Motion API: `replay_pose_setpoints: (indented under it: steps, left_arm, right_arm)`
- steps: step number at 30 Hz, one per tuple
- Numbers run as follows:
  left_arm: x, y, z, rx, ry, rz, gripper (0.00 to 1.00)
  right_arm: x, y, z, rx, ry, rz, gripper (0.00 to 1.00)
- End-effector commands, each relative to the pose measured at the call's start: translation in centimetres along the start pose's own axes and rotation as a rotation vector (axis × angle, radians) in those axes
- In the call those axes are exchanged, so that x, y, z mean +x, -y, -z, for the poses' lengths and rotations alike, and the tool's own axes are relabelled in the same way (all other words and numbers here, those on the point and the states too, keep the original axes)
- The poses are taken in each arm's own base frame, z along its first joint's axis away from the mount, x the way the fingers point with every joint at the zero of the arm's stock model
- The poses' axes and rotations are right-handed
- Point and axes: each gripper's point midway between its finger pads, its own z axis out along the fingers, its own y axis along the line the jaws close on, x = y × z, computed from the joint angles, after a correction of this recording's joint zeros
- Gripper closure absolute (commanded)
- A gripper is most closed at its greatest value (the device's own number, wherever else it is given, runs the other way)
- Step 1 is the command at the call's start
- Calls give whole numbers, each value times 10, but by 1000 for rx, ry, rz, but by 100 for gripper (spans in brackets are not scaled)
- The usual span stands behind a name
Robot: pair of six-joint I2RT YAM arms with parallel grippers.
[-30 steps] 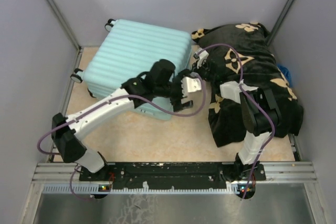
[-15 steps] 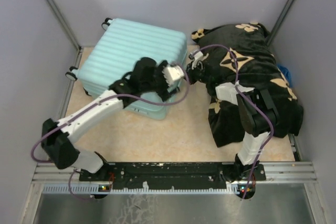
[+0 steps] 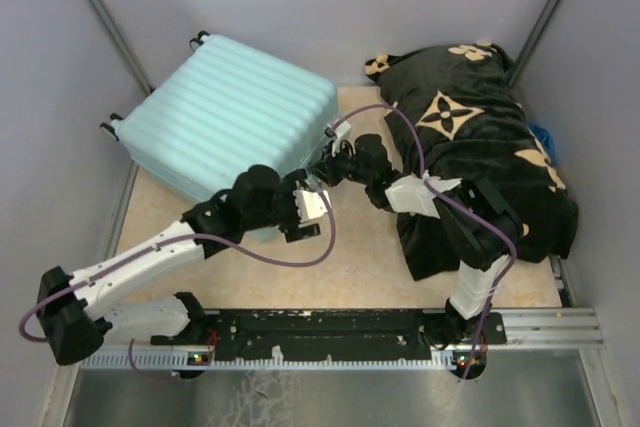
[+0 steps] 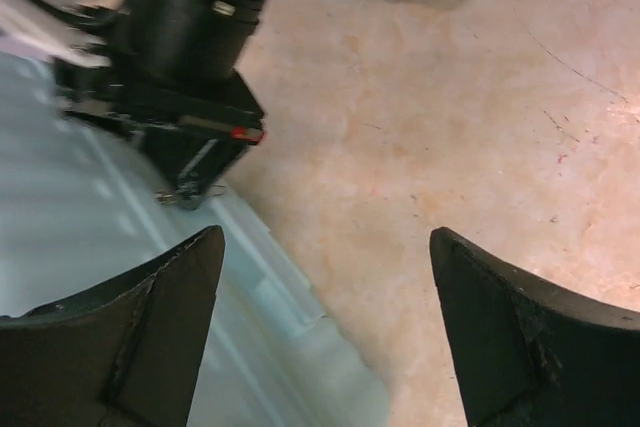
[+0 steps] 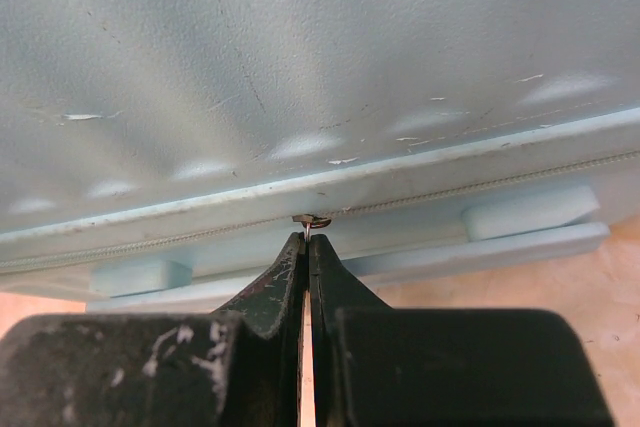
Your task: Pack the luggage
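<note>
The luggage (image 3: 225, 117), a pale mint-blue ribbed suitcase, lies closed and turned at an angle at the back left. My right gripper (image 3: 325, 169) is at its right-hand side edge. In the right wrist view that gripper (image 5: 308, 239) is shut on the small metal zip pull (image 5: 312, 220) on the zip line of the luggage (image 5: 300, 77). My left gripper (image 3: 310, 209) hovers open just off the suitcase's near corner. In the left wrist view its fingers (image 4: 325, 247) stand wide with nothing between them, above the luggage edge (image 4: 100, 217) and the floor.
A black blanket (image 3: 480, 147) with tan flower motifs is heaped at the right, and the right arm reaches across its front. A blue item (image 3: 543, 137) peeks out behind it by the right wall. Grey walls close in three sides. The tan floor (image 3: 350, 257) lies in front.
The luggage has swung clockwise and shifted left. My right gripper has followed its edge leftward. My left arm has drawn back toward the near side, off the suitcase top.
</note>
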Motion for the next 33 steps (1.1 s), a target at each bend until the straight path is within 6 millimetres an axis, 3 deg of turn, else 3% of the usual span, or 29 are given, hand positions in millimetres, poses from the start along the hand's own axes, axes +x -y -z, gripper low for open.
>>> replay_pose_setpoints:
  steps: [1,8,12,22,25,29,33]
  left_arm:
    - [9,2,-25,-73,-46,90,9]
    - [40,2,-59,-165,-168,192,5]
    - [71,-7,-67,-283,-297,215,4]
    - [124,-18,-84,-469,-464,189,6]
    - [150,-9,-87,-472,-555,197,8]
    - [180,18,-83,-385,-638,239,19]
    - [197,49,-79,-229,-699,344,37]
  right_arm:
    - [-44,-12,-7,-41,120,69,100]
    - [-58,17,-5,19,139,116,100]
    - [-65,32,-1,42,142,135,100]
    - [-65,31,-5,20,135,132,100]
    - [-64,33,-5,25,132,136,100]
    - [-67,35,-5,37,137,143,100]
    - [-67,39,-4,57,135,160,100]
